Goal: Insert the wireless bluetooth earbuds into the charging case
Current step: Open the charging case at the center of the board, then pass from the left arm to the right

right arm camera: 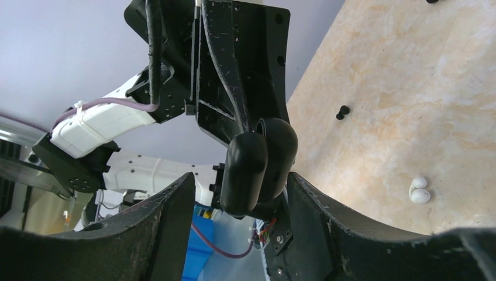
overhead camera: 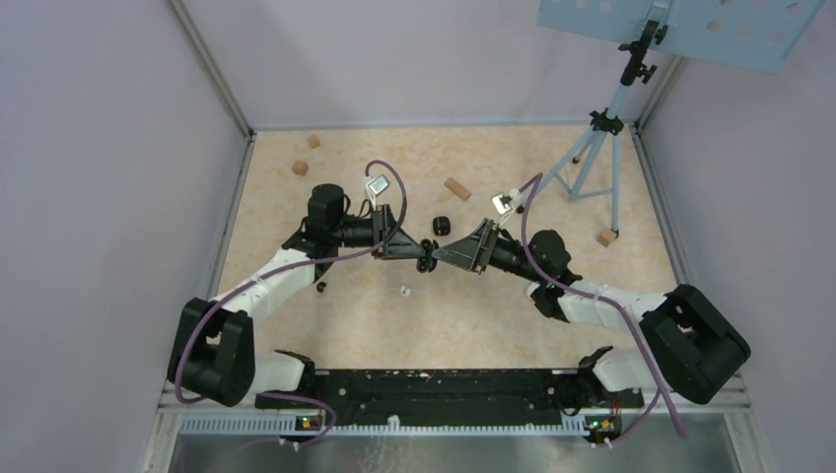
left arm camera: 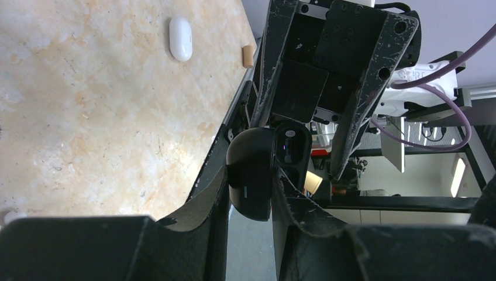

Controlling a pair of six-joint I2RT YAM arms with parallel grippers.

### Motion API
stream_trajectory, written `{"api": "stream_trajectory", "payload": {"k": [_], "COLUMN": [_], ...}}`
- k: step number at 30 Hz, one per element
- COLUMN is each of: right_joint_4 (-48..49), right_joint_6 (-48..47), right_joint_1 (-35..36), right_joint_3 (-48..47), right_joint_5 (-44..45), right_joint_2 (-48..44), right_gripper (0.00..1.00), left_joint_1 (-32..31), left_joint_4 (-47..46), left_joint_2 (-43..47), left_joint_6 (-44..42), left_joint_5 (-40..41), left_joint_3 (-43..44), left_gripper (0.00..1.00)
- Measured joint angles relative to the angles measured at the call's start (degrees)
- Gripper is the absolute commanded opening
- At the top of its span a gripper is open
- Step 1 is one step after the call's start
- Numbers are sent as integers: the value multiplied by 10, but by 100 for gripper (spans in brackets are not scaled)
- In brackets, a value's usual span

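Where it sits pinched, the black case [left arm camera: 251, 175] gapes — glossy, oval.

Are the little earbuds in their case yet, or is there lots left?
Not yet. Done: the left gripper holds the black charging case up, and it looks hinged open. In hand: the right gripper sits open around it. To do: white earbuds and a black earbud lie on the table.

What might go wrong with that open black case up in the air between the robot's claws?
The left gripper pinches the black charging case above the table, so the case may slip and fall. The right gripper's open fingers crowd the case's raised lid, so a bump might snap it shut or twist the case loose.
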State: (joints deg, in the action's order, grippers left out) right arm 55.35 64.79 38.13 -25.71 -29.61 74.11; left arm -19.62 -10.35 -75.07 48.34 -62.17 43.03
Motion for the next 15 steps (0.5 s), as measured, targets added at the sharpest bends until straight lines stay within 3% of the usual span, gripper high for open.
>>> {"api": "stream_trajectory", "payload": {"k": [15], "right_joint_4": [50], "right_joint_6": [29], "right_joint_1": [3], "right_joint_3": [-3], "right_joint_5": [-8], "right_joint_2": [45], "right_gripper": [39], "left_joint_1": [0], "left_joint_4": [-1], "left_joint_2": [0], "left_joint_6": [0], "left_joint_5": [-2], "left_joint_3": [0], "left_gripper": [15]}}
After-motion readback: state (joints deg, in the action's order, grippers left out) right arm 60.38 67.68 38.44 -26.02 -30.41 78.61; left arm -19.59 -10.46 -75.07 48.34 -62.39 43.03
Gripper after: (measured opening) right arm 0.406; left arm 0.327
